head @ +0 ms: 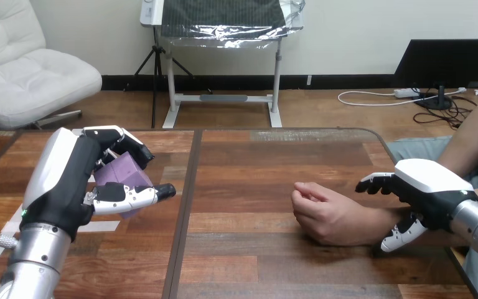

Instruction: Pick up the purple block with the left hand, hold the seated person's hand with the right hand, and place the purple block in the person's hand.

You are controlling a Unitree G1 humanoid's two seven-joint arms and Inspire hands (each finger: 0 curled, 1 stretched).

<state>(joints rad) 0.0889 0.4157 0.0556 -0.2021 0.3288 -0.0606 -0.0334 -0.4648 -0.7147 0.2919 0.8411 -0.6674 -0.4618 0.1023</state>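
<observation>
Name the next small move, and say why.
Probably carry the block rightward toward the person's hand. The left hand grips it at the view's left, well apart from that hand, and the right hand is open beside the person's wrist.

left robot hand (68, 180): grips purple block (123, 172) | right robot hand (432, 187): open beside person's wrist (373, 218)
</observation>
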